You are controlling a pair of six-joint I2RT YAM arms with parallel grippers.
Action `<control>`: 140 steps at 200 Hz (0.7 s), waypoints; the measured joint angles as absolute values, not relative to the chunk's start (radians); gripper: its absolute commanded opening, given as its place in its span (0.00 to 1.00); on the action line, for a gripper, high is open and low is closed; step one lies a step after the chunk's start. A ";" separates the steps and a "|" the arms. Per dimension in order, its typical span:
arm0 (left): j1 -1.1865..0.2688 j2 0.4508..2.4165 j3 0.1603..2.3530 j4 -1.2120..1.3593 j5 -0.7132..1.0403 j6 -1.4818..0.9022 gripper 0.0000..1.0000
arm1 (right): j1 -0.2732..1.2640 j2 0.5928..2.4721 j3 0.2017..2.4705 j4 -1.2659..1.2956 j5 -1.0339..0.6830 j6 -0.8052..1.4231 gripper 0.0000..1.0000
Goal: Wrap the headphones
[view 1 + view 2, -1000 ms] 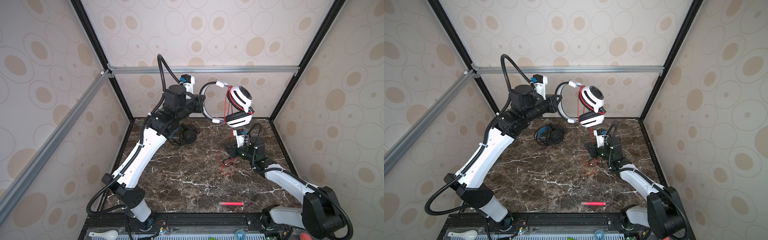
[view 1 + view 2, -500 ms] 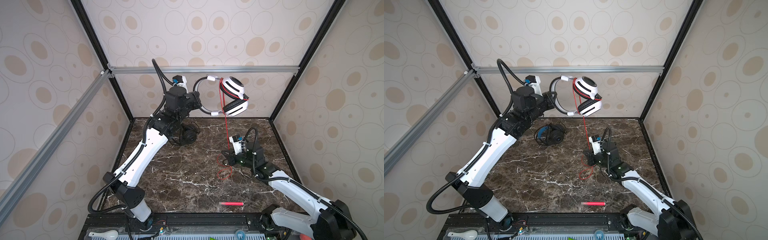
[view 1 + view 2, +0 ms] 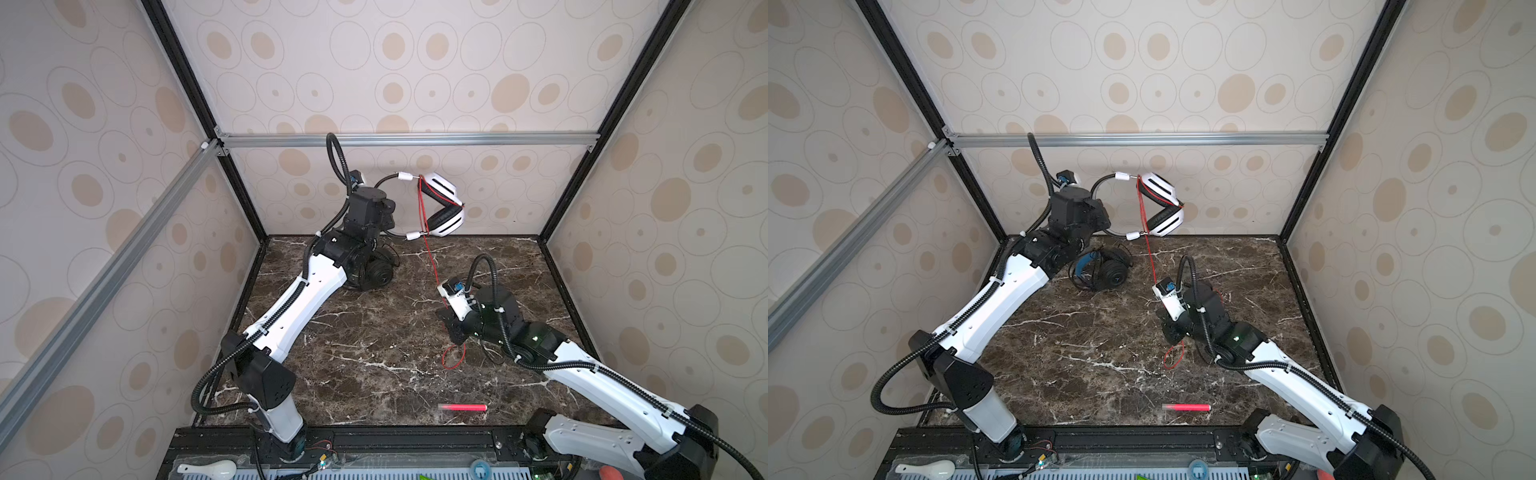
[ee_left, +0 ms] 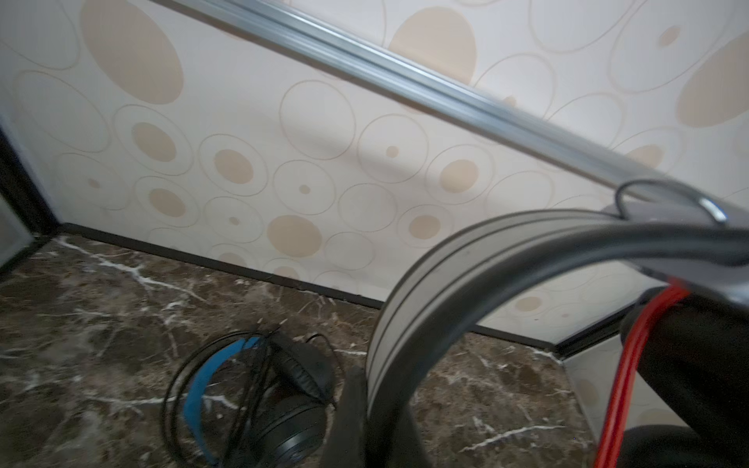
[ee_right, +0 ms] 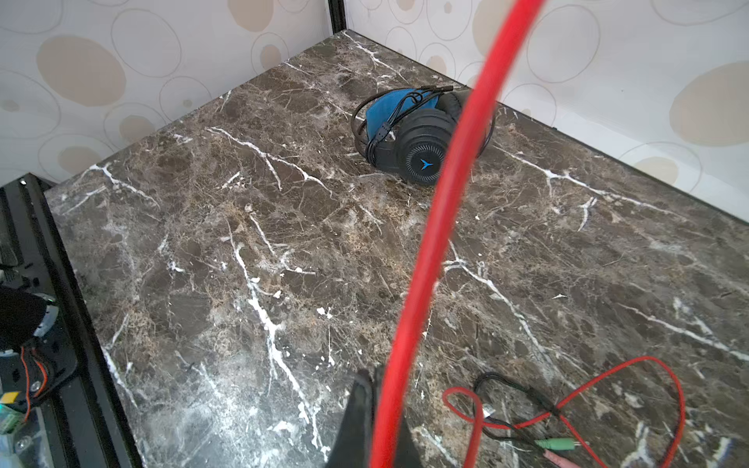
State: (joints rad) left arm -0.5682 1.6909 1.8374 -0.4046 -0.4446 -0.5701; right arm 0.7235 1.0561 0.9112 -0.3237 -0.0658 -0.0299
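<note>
- The black headphones (image 3: 1104, 270) lie on the table (image 3: 353, 353) at the back left. Their cable looks bundled on them, so 1 of 2 seems done.
- The left gripper (image 3: 390, 220) is clamped on the headband of the white headphones (image 3: 446, 203), holding them up near the back wall.
- The red cable (image 3: 430, 253) crosses the cups, then drops to the right gripper (image 5: 381, 437), whose fingers are pinched on it low over the table.
- The loose tail (image 5: 567, 405) trails on the marble. I'd say we're mid-wrap, and next the right arm has to swing the cable round the headset without snagging.
</note>
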 measured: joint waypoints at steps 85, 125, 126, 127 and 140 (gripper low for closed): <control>-0.655 1.670 1.686 -0.540 -0.645 -0.143 0.00 | 0.727 1.149 1.174 -0.505 0.094 -0.330 0.00; -0.664 1.623 1.686 -0.637 -0.517 -0.010 0.00 | 0.727 1.235 1.273 -0.532 0.202 -0.475 0.01; -0.664 1.622 1.686 -0.639 -0.515 -0.008 0.00 | 0.727 1.238 1.276 -0.532 0.205 -0.480 0.01; -0.664 1.620 1.686 -0.643 -0.511 -0.005 0.00 | 0.727 1.240 1.277 -0.532 0.207 -0.482 0.01; -0.664 1.602 1.677 -0.671 -0.464 0.021 0.00 | 0.727 1.266 1.291 -0.531 0.239 -0.530 0.01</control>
